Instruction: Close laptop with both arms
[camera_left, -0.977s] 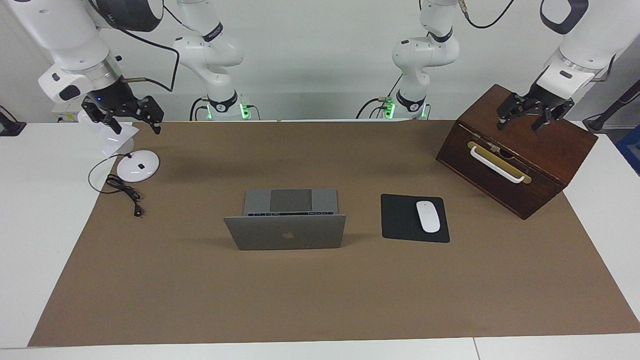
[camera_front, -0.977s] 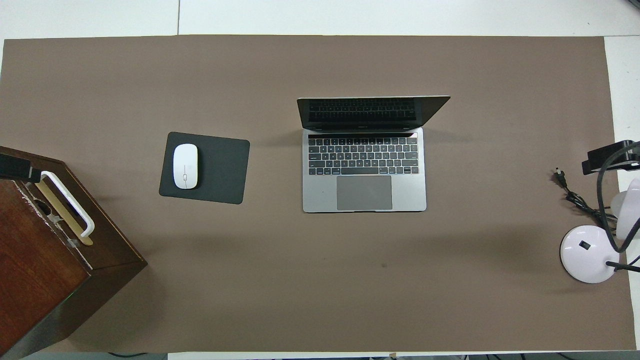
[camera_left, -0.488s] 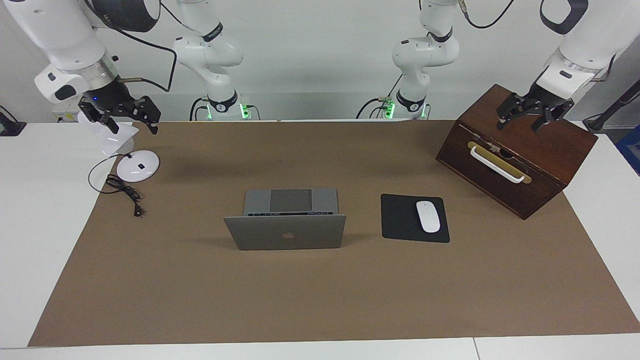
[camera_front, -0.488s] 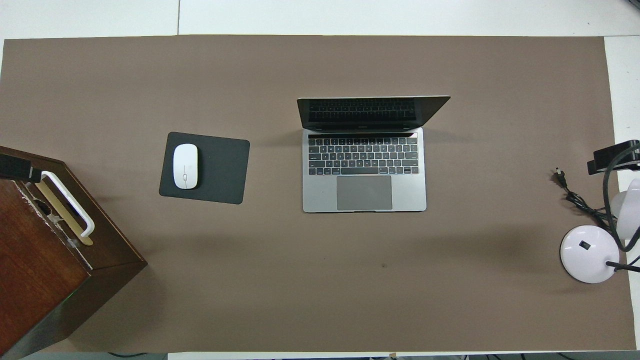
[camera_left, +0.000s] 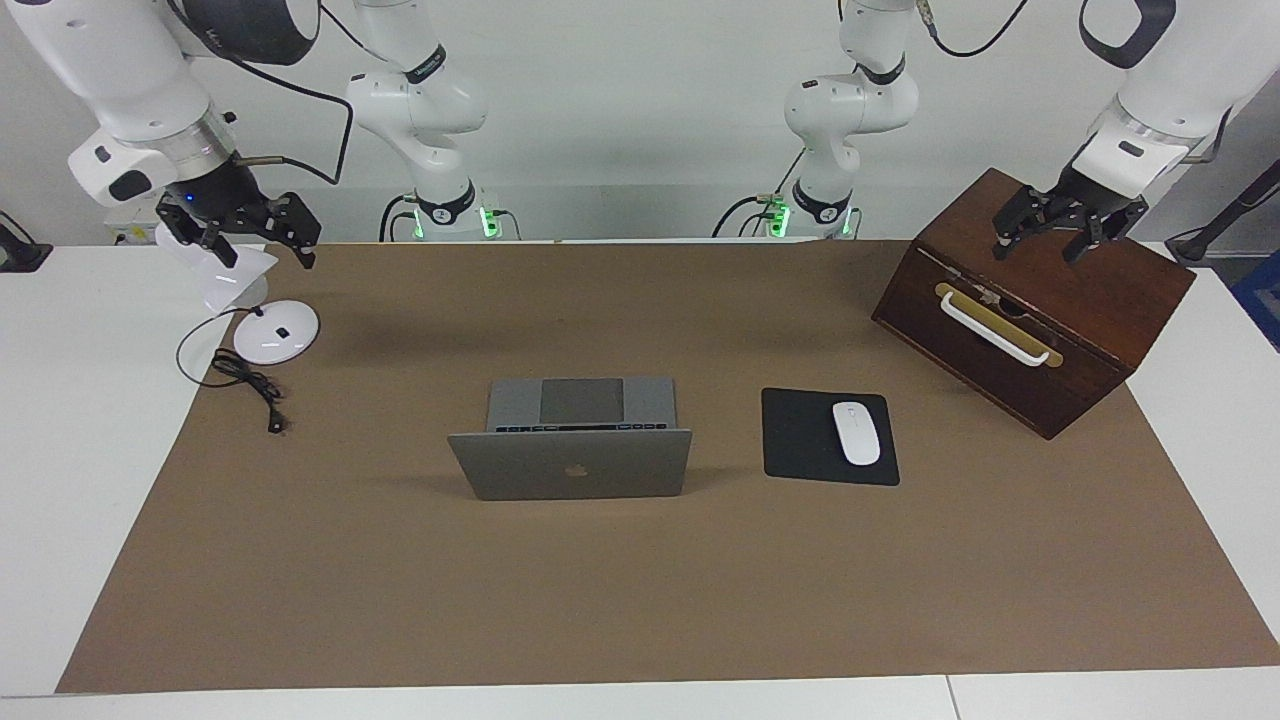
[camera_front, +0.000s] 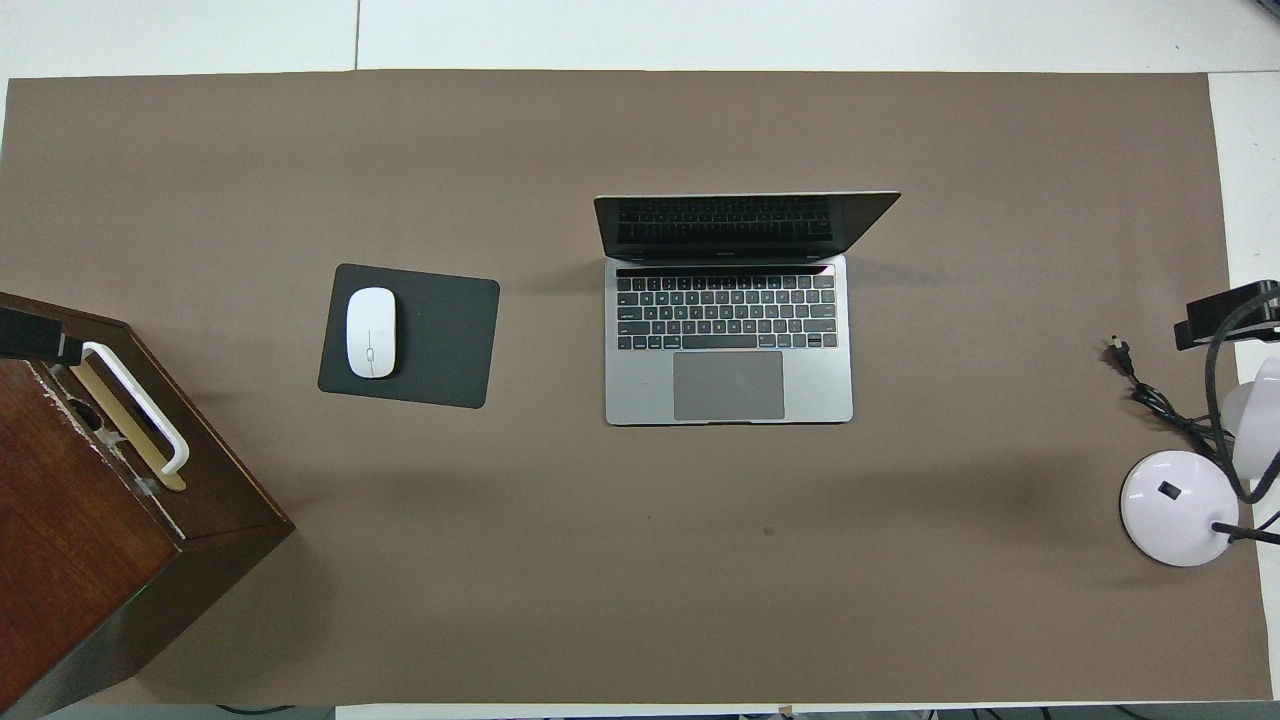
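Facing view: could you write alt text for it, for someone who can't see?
An open silver laptop sits mid-table on a brown mat, untouched. Beside it, a white mouse lies on a black mouse pad. The left end effector hangs over a wooden box, the right end effector over a white desk lamp.

Matt silver metal laptop (camera_front: 728, 385), glossy dark wood box (camera_left: 1040, 330), smooth white plastic mouse (camera_front: 370, 332).
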